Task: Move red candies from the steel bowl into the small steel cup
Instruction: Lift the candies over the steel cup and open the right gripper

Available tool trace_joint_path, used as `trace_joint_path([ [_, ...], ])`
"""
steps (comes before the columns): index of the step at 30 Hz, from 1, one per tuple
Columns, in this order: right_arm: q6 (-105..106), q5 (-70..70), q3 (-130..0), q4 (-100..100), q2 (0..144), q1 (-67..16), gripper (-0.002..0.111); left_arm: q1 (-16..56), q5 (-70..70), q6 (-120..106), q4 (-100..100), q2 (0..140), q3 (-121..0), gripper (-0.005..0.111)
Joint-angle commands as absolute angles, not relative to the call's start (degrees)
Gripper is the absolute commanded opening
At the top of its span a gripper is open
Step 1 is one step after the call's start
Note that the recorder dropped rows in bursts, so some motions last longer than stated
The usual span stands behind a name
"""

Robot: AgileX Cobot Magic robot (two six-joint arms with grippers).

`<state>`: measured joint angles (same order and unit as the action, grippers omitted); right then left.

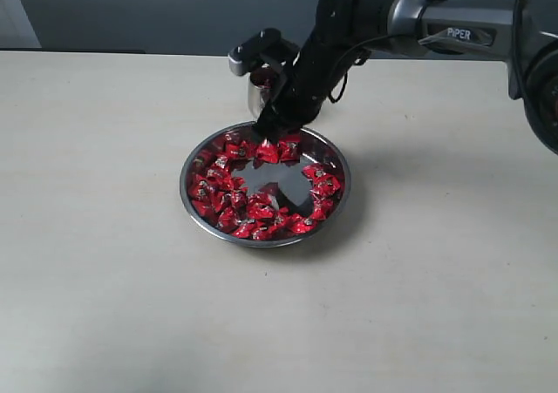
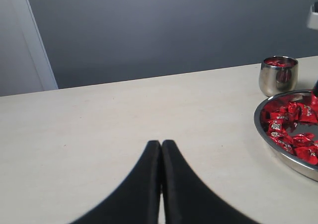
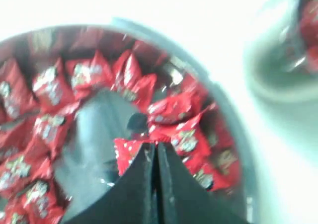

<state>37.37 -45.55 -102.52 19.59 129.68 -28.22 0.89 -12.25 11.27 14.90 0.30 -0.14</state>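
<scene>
Left wrist view, nearest first: the left claw (image 2: 160, 145) hangs over bare surface (image 2: 99, 129), its two black fingers pressed together and holding nothing, well apart from the work. Farther on sits the steel bowl (image 1: 261, 242), wide and shallow, with red candies (image 1: 228, 197) ringed around its floor and a bare patch of steel at the centre. At the bowl's far side the right claw (image 1: 264, 134) reaches down from the right arm, its tips raised above the candies just inside the rim. The right wrist view shows its fingers together with only a thin seam between them, and one candy (image 3: 130, 154) held right at the tips. Just beyond the far rim stands the small steel cup (image 2: 278, 76), upright, with red foil showing at its mouth. The step in hand looks like the pick-up of one more candy. The next move likely calls for a short carry to the cup and a release squarely over its narrow opening.
</scene>
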Motion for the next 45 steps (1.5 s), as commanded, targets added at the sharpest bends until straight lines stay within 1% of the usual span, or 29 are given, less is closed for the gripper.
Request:
trace_joint_path([
  [1, 37.4, -33.0, -102.6, 18.1, 127.8, -28.0, 0.000, 1.3, -11.9, 11.5, 14.7, 0.0, 0.0, 0.000],
  [6, 37.4, -23.2, -102.6, 18.1, 128.6, -28.0, 0.000, 1.3, -11.9, 11.5, 14.7, 0.0, 0.0, 0.000],
  [15, 37.4, -13.8, -102.6, 18.3, 129.9, -28.0, 0.000, 1.3, -11.9, 11.5, 14.7, 0.0, 0.0, 0.000],
  [22, 37.4, -11.7, -102.6, 18.5, 131.4, -27.3, 0.000, 1.3, -11.9, 11.5, 14.7, 0.0, 0.0, 0.000],
  [30, 35.7, -13.1, -102.6, 18.6, 132.5, -25.6, 0.000, 1.3, -11.9, 11.5, 14.7, 0.0, 0.0, 0.000],
  [39, 35.7, -13.3, -102.6, 18.7, 132.5, -25.6, 0.001, 1.3, -11.9, 11.5, 14.7, 0.0, 0.0, 0.000],
  [41, 35.7, -13.3, -102.6, 18.7, 132.5, -25.6, 0.010, 1.3, -11.9, 11.5, 14.7, 0.0, 0.0, 0.000],
  [45, 34.5, -13.3, -102.6, 18.7, 132.5, -25.6, 0.038, 1.3, -11.9, 11.5, 14.7, 0.0, 0.0, 0.000],
])
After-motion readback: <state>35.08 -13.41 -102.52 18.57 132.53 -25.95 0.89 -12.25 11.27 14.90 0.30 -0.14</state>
